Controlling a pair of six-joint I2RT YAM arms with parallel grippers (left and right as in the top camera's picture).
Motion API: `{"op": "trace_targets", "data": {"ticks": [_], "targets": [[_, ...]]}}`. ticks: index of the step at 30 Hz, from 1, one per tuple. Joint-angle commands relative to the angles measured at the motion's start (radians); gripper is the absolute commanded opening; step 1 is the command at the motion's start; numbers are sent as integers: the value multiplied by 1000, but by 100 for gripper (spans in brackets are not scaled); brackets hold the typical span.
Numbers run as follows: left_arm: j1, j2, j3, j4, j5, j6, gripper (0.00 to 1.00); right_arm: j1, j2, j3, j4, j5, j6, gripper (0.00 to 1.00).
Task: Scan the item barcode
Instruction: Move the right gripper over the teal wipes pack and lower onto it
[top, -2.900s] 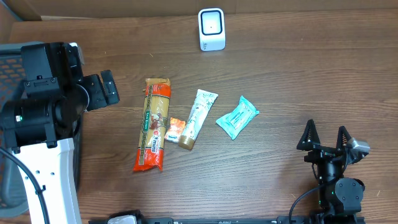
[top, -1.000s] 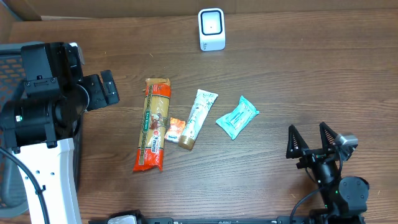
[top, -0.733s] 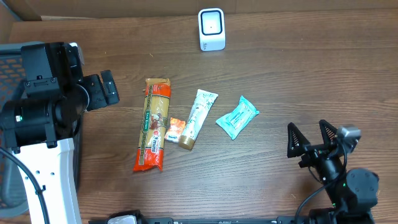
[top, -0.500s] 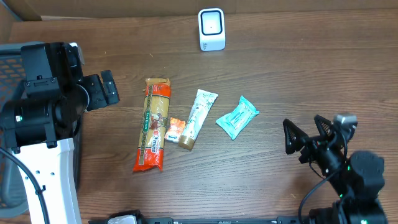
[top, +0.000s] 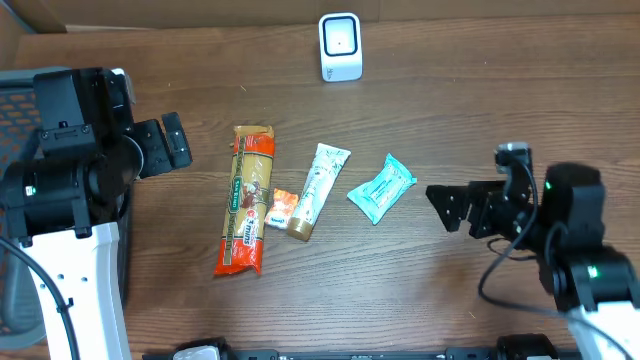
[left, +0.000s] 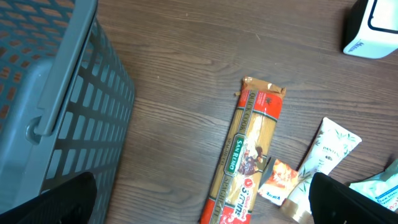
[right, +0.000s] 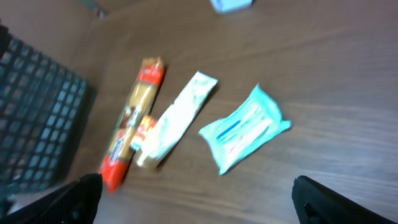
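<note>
Skidding of the flat teal pouch (top: 381, 188) could be caused by a sideways nudge from the spread, empty right gripper (top: 458, 208)

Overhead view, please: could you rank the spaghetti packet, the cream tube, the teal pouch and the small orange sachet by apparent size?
1. The spaghetti packet, clearly largest.
2. The cream tube and the teal pouch: too alike to rank; the tube is longer, the pouch wider.
3. The small orange sachet, smallest.
</note>
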Motion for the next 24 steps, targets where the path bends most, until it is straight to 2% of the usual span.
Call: {"op": "trace_targets", "data": {"ticks": [1,5,6,7,10,17,24], "targets": [[-2,2,6,1,12,16,100,0,87,42,-2,-118,-15,100],[-2,2,6,1,12,15,100,0,170,42,32,-209,-11,100],[-2,2,6,1,12,16,100,0,188,42,41,-224,-11,97],[-2,2,6,1,12,16,100,2,207,42,51,-231,-11,88],[-2,2,6,1,12,16,100,17,271,43,70,-227,43,86],[-2,2,6,1,12,16,100,76,389,88,71,-26,236,84],[-2,2,6,1,12,16,100,130,571,395,-170,249,275,87]]}}
